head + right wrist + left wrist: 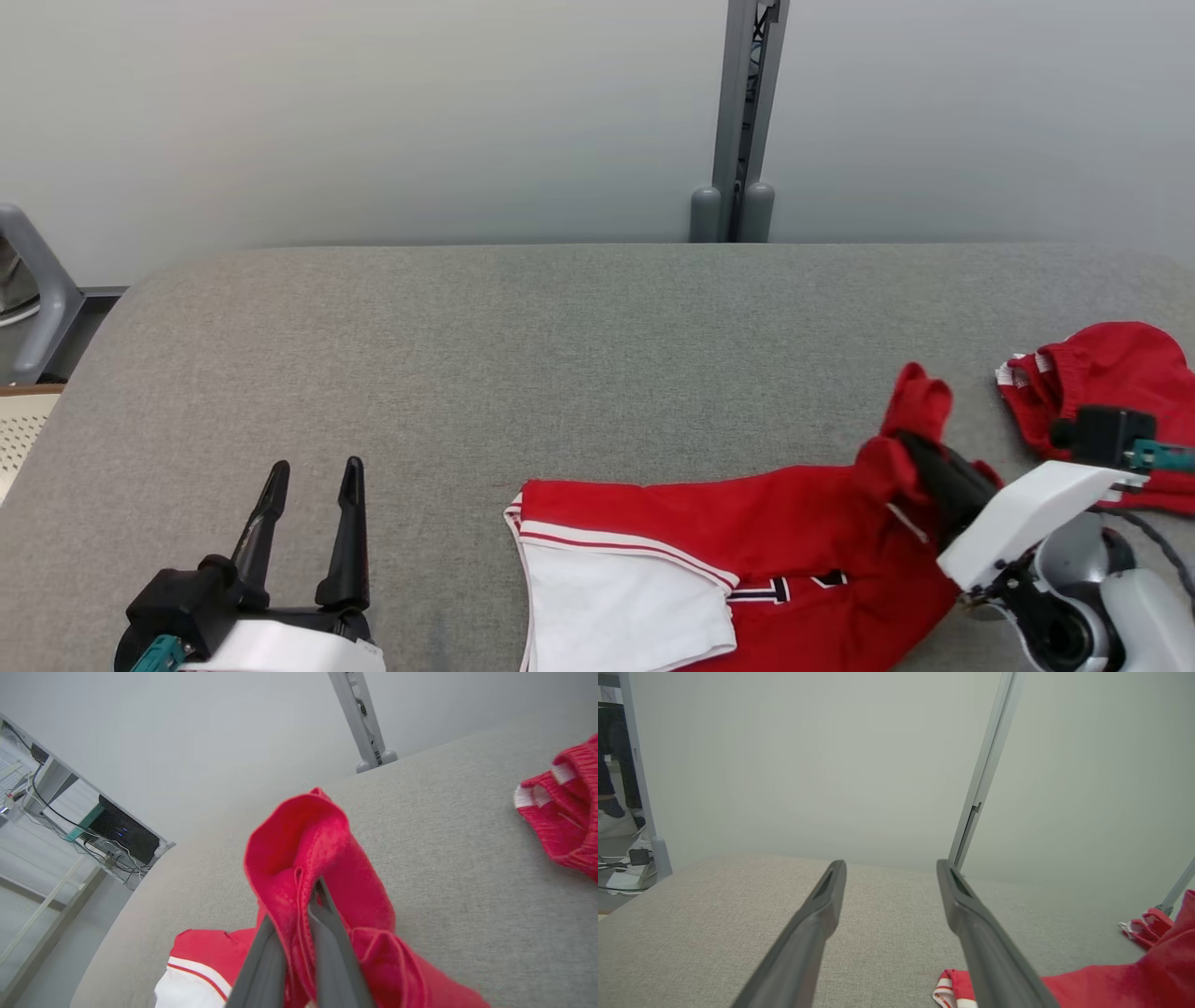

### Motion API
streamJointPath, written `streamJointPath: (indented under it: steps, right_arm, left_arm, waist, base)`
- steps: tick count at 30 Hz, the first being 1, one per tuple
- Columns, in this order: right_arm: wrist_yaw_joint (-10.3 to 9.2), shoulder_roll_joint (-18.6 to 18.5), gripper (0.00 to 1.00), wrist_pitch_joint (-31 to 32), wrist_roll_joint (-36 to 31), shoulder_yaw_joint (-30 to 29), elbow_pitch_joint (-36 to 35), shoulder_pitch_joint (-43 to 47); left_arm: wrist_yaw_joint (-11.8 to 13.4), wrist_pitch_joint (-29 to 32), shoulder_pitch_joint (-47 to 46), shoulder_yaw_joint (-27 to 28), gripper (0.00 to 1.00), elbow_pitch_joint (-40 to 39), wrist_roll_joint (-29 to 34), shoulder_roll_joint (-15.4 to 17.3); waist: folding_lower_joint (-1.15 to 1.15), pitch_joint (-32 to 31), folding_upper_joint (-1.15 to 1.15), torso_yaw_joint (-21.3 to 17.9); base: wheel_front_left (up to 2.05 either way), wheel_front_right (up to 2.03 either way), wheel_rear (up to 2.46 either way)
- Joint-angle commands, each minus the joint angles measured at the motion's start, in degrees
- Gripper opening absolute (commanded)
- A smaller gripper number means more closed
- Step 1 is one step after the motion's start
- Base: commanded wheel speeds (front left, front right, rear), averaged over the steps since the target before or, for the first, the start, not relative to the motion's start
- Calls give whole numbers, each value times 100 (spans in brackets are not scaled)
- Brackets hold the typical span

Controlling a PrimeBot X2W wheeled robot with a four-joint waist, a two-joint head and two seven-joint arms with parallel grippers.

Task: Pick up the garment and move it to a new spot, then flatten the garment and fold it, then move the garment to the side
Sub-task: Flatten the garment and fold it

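Right tool [920,448]: you have its two fingers pinched almost together on a fold of the red garment [794,532], near the garment's right end. Cloth is bunched over and around the fingertips and lifted off the surface [560,355]. In your right wrist view the fold wraps across both fingers and a red flap stands above them.

Left tool [313,467]: fingers spread wide, nothing between them. It sits low at your left over bare grey fabric, well apart from the garment.

Garment: red, with a white panel and red-and-white striped trim. Some dark lettering shows but is too partial to read. It lies along the near edge of the surface, right of centre. The left part is flat, with the white panel at the near left corner. The right part rises in a ridge toward your right tool.

Second piece [1111,364]: red with white striped trim, crumpled at the far right of the surface, apart from the garment and just beyond your right wrist.

Background: a grey post [742,121] stands behind the far edge against a pale wall. Your left wrist view catches a person's white shoe [612,823] on the floor at far left.
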Motion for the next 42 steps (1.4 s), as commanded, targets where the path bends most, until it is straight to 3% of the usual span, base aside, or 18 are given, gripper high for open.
streamJointPath:
  steps: [1, 6, 13, 21, 29, 31, 32, 33, 34, 42]
  right_arm:
    - [1, 63, 0, 77, 53, 28, -112, 74]
    - [1, 501, 0, 528, 225, 286, -570, 193]
    - [2, 898, 0, 512, -5, 592, -148, 21]
    - [2, 990, 0, 236, 432, 1154, 431, -171]
    - [2, 983, 0, -292, 1052, 2013, 1135, -533]
    - [2, 983, 17, -385, 1183, 2198, 1282, -634]
    - [2, 985, 42, -411, 1270, 2300, 1319, -676]
    - [2, 988, 94, -434, 1370, 2416, 1351, -710]
    - [2, 986, 100, -466, 1444, 2524, 1390, -749]
    - [2, 985, 100, -858, 1713, 2773, 1354, -960]
  left_arm:
    - [-32, -27, 53, 39, 100, -5, 47, -1]
    - [-174, -28, 51, 96, 100, 75, 189, -147]
    - [-375, -27, -108, 111, 100, 275, 307, -221]
    - [-507, -27, -315, 130, 100, 465, 356, -157]
    - [-552, -27, -463, 139, 100, 580, 380, -156]
    - [-559, -27, -507, 139, 100, 594, 386, -154]
    - [-570, -27, -516, 136, 100, 610, 385, -153]
    - [-577, -27, -517, 133, 100, 629, 385, -153]
    - [-572, -27, -515, 132, 100, 647, 383, -157]
    - [-576, -28, -460, 183, 100, 738, 353, -147]
  waist:
    - [0, -17, 0, 63]
    - [0, -3, 0, 320]
    - [0, 36, 0, 812]
    - [0, 152, 0, 1262]
    - [0, 246, 0, 1366]
    - [0, 256, 0, 1341]
    - [0, 256, 0, 1321]
    - [0, 252, 0, 1300]
    - [0, 247, 0, 1272]
    - [0, 123, 0, 981]
  base:
    - [0, 0, 0]
    - [0, 0, 0]
    - [0, 0, 0]
    - [0, 0, 0]
    - [0, 0, 0]
    - [0, 0, 0]
    - [0, 0, 0]
    - [0, 0, 0]
    - [0, 0, 0]
    - [0, 0, 0]
